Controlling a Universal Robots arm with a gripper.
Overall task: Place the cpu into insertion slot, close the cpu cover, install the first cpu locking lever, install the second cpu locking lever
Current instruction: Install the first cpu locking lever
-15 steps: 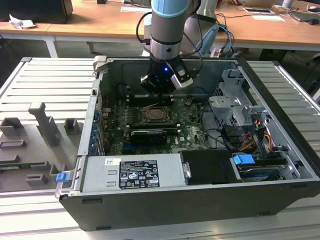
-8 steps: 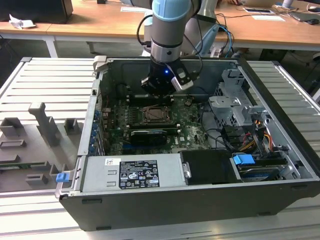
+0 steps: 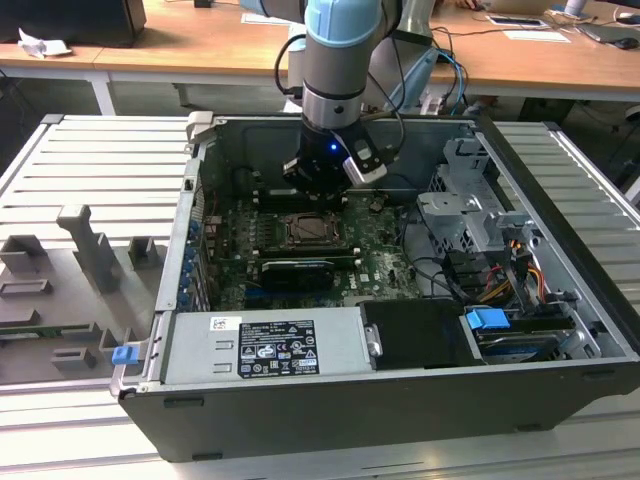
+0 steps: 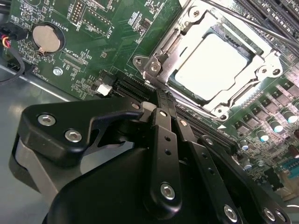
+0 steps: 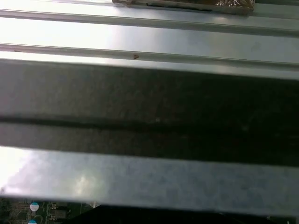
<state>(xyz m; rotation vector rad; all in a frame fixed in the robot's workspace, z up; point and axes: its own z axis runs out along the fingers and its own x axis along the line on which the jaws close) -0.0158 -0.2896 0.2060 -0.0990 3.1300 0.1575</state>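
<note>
Inside the square silver-rimmed insertion slot (image 4: 216, 70) on the green motherboard (image 4: 100, 42): seated pale flat cpu (image 4: 210, 66), framed by lowered thin silvery cpu cover (image 4: 187, 35), levers seemingly not yet both latched, black gripper (image 4: 161, 100) just beside, fingers drawn together, empty.

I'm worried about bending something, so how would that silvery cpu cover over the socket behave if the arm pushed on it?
The cpu cover looks like thin sheet metal, so probably light and springy rather than rigid. It seems to lie flat around the pale cpu, so a push would likely load the chip beneath. Its smooth shine suggests the gripper could slip.
</note>
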